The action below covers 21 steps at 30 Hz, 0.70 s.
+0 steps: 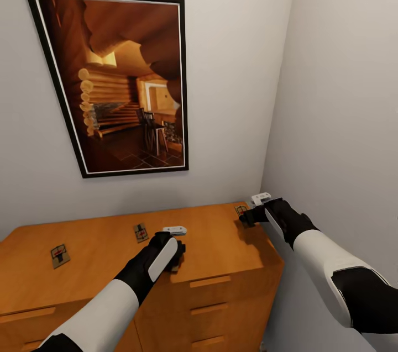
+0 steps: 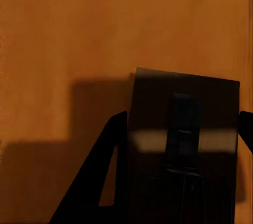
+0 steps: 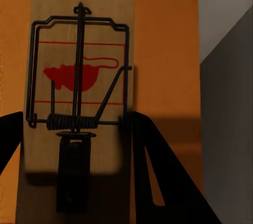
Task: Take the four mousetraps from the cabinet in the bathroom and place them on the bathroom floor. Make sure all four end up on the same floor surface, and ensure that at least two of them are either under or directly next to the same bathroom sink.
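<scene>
The orange-brown cabinet (image 1: 221, 247) fills the room's corner. Two mousetraps lie loose on its top, one at the left (image 1: 59, 255) and one nearer the middle (image 1: 141, 232). My left gripper (image 1: 178, 251) is low over the top. In the left wrist view its fingers (image 2: 113, 145) press both side edges of a shadowed mousetrap (image 2: 184, 124). At the cabinet's back right corner, my right gripper (image 1: 246, 216) is closed on another mousetrap (image 1: 241, 210). That mousetrap (image 3: 79, 76) lies flat with a red mouse print, a finger against each side edge. The floor and sink are out of view.
A large framed picture (image 1: 119, 81) hangs on the wall behind the cabinet. A grey side wall (image 1: 342, 120) stands close on the right, near my right arm. Drawer fronts with small handles (image 1: 205, 281) face me.
</scene>
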{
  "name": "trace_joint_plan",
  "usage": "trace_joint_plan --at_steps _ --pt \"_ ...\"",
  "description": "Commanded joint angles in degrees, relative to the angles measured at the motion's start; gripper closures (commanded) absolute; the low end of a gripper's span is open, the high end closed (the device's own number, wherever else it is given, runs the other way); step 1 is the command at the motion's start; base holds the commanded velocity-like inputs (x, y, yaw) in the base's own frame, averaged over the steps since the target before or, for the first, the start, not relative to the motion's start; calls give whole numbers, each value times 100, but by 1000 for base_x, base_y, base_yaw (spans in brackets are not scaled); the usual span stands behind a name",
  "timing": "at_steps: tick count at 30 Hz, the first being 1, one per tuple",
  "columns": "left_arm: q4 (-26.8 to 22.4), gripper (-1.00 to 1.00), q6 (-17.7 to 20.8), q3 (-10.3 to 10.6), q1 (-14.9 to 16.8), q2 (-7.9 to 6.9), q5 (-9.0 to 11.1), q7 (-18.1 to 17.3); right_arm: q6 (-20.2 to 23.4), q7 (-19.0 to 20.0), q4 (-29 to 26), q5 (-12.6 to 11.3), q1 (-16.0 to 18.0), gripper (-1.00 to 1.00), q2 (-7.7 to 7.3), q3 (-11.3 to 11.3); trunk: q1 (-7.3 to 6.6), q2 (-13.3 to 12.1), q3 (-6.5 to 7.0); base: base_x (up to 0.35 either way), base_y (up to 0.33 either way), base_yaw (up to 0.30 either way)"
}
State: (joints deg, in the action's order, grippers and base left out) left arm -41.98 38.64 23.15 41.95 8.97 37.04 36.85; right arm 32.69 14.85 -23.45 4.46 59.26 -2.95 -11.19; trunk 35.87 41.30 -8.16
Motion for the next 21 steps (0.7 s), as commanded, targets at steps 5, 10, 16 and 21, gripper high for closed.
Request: trace_joint_plan --at_steps 5,10,16,21 --pt "-8 100 12 23 6 7 49 68 27 38 -10 29 6 100 -4 -15 -109 -194 80 0 0 0" --pt "-9 100 12 23 6 8 56 68 27 39 -10 29 6 100 -4 -15 -218 -395 170 -71 47 0" --pt "-11 100 12 23 6 8 57 68 27 36 -10 29 7 100 -4 -15 -350 -635 278 -222 156 0" --pt "-12 100 12 25 6 8 57 68 27 35 -10 29 6 100 -4 -15 -460 -836 367 -88 61 0"
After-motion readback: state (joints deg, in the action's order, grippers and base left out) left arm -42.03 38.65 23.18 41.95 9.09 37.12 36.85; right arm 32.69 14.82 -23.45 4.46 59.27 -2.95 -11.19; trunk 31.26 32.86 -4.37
